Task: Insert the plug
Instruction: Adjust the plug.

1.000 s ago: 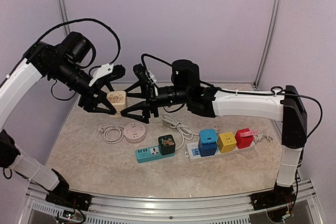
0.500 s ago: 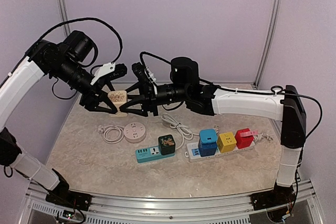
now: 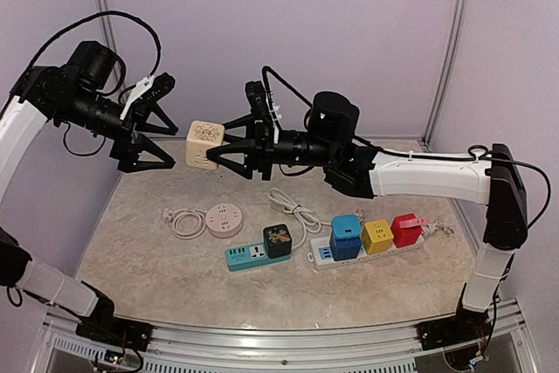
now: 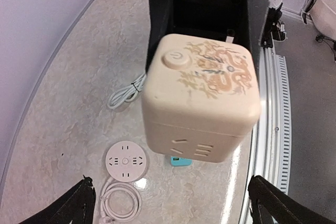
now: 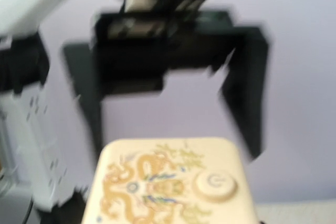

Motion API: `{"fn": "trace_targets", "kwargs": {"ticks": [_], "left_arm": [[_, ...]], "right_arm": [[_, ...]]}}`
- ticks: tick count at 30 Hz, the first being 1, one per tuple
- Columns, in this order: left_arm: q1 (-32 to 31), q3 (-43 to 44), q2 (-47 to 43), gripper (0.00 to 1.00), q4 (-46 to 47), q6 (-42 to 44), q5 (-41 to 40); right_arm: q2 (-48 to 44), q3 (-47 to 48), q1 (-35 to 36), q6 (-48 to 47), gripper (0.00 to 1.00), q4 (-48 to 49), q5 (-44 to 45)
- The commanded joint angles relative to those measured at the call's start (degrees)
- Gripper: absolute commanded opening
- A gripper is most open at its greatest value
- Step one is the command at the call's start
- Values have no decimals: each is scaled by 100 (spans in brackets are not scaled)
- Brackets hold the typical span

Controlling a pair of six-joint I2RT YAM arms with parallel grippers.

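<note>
Top external view: right gripper point(image 3: 222, 142) jaws are clamped on the cream cube point(image 3: 203, 144), held in midair. Left gripper point(image 3: 172, 148), jaws wide apart, is just beside the cube, not touching. Below, a round socket point(image 3: 225, 218) lies on the table point(image 3: 140, 259).

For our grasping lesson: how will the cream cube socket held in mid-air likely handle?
The cream cube socket looks like rigid plastic, so probably stiff. Its glossy faces and rounded edges might slip in the right gripper. Flat sides suggest it won't roll.

High rear overview, opposed wrist cameras sharing close cube point(image 4: 202, 103)
</note>
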Motion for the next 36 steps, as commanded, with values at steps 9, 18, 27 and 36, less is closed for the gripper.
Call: {"fn": "trace_targets", "kwargs": {"ticks": [9,18,27,36], "left_arm": [[-442,85,106,99,212,260,766],[-616,416,335,89,384,156,824],[-733,422,385,21,32,444,839],[-840,524,371,0,-233,394,358]], "right_arm": [[-161,-207,232,335,0,1420,519],[-249,-254,298,196,0,1301,477],[-349,-311,295,109,0,1151,520],[-613,-117,269,-464,85,-263,806]]}}
